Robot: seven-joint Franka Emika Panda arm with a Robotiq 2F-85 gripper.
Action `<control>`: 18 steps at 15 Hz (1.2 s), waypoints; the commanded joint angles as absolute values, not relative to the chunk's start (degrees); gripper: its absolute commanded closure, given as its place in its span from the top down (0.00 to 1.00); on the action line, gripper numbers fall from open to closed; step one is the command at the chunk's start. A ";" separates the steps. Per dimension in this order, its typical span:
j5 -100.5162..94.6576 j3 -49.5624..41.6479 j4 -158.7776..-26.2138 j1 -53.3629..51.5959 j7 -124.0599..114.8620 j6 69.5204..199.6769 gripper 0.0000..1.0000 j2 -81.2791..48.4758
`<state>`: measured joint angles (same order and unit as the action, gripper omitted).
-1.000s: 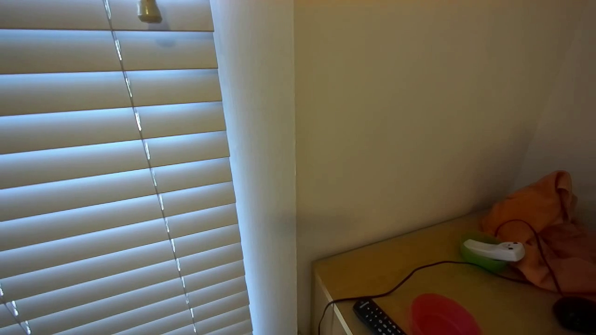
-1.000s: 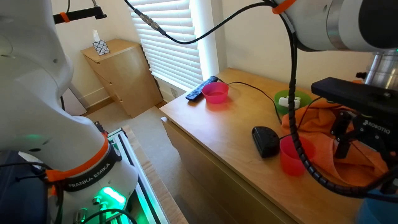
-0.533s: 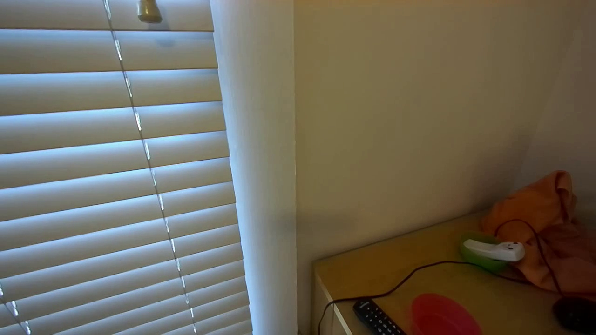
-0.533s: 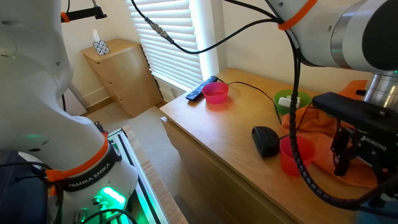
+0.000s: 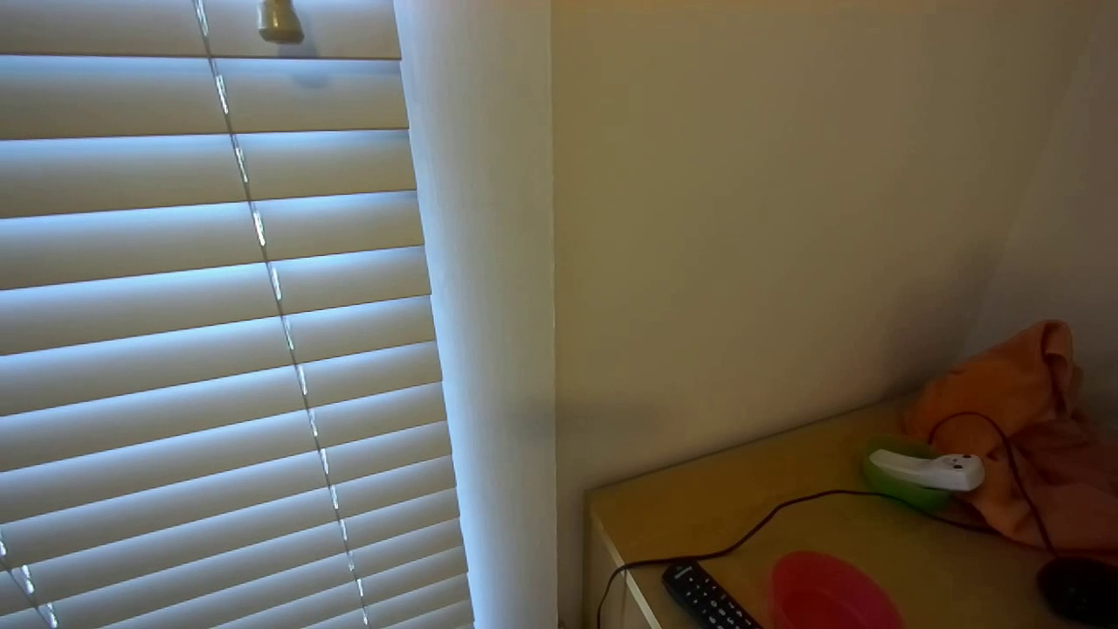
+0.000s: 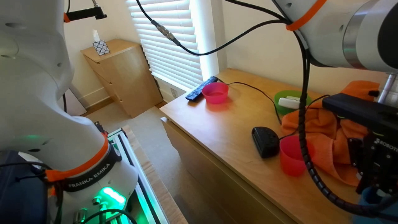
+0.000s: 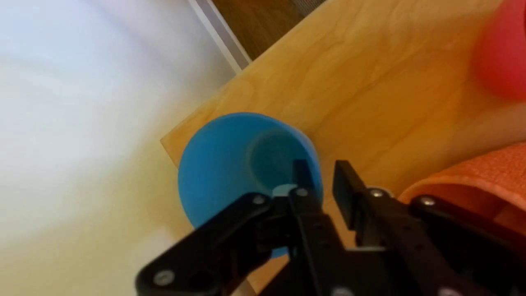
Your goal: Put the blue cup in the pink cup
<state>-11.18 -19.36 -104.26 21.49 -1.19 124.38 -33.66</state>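
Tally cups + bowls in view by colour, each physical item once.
Pink: 2 (pink cup by the black device, pink bowl by the remote)
Green: 1 (green bowl)
Blue: 1 (blue cup at the tool)
Total: 4

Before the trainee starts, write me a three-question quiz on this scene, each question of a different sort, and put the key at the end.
1. Short answer: in the wrist view, where do the fingertips of the claw show against the rim of the blue cup?

2. Multiple choice: in both exterior views, what colour is the bowl that holds the white object?
A) Blue
B) Green
C) Orange

3. True or false: in the wrist view, the blue cup stands apart from the pink cup.

Key:
1: one over its inside, one outside.
2: B.
3: True.
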 commanded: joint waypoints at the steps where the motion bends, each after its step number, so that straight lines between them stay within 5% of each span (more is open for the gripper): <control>1: -12.15 -20.23 -103.36 21.86 -0.42 122.62 0.00 -33.19; 18: -11.97 -15.55 -118.72 20.47 23.34 119.47 0.01 -7.70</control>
